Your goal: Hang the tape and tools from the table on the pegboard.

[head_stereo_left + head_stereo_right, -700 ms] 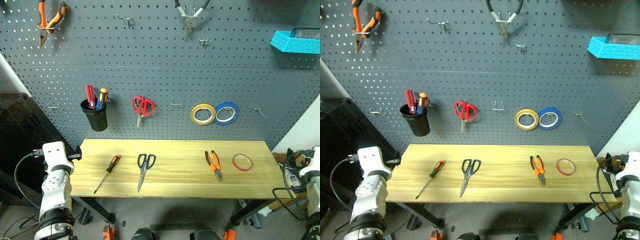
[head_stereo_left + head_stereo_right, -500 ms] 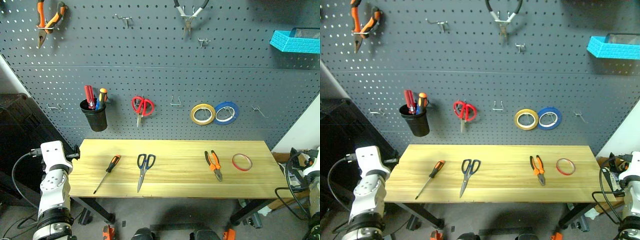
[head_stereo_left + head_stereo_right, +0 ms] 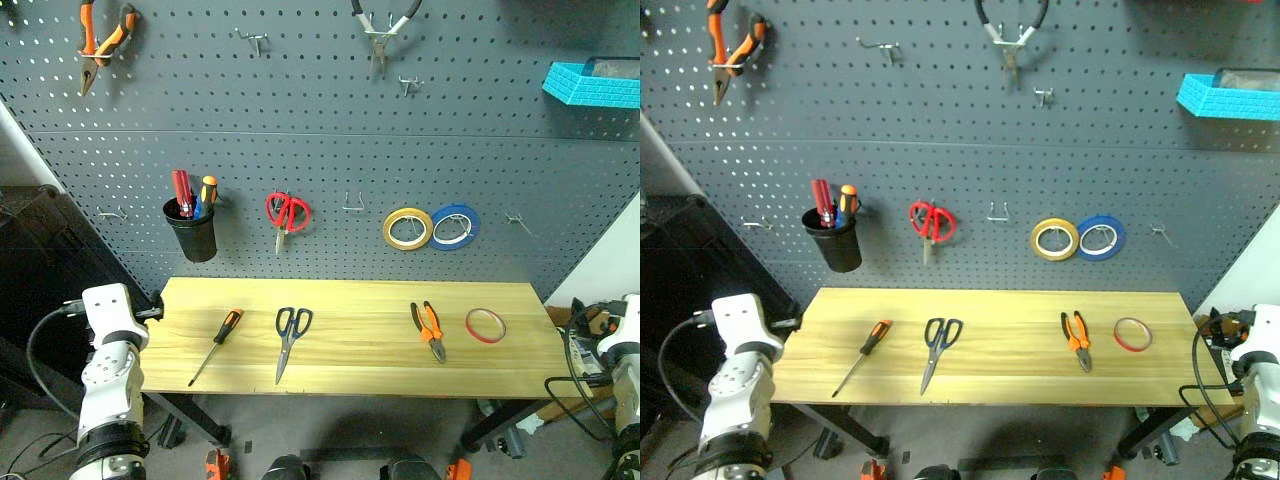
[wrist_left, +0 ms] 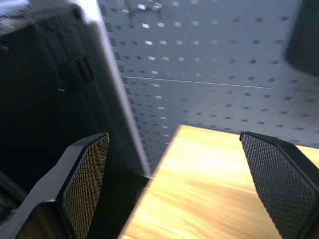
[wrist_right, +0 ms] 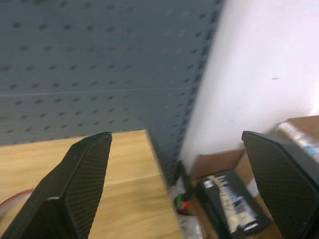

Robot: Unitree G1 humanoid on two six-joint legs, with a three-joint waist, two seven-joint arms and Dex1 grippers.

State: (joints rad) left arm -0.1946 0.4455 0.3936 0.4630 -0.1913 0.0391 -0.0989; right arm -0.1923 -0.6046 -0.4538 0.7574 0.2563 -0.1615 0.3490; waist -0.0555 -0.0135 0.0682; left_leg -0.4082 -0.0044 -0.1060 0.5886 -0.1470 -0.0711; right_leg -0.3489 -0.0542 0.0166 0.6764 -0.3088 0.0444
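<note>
**Both grippers wide and empty, four items waiting on the bench**

Left gripper (image 4: 174,184) first: its two black fingers (image 4: 82,184) stand far apart with nothing between them, aimed over the table's far left corner. Over on the other side, the right gripper (image 5: 177,184) shows the same picture, fingers (image 5: 79,184) spread wide and empty, hovering past the right end of the table (image 3: 350,372) with a cardboard box (image 5: 239,199) below.

Out on the light wooden top, everything lies in a row, well apart. The screwdriver (image 3: 216,344) sits leftmost, tip angled toward the front edge. Next, the dark-handled scissors (image 3: 289,338), blades pointing forward. Then the pliers (image 3: 428,329), orange handles toward the wall. Rightmost is the red tape ring (image 3: 485,325), lying flat just beside the pliers.

Behind, the pegboard (image 3: 330,150) carries a black cup (image 3: 190,235) of drivers, red-handled scissors (image 3: 287,214), a yellow tape ring (image 3: 407,228) touching a blue tape ring (image 3: 454,226), and a blue bin (image 3: 592,83) up top right.
</note>
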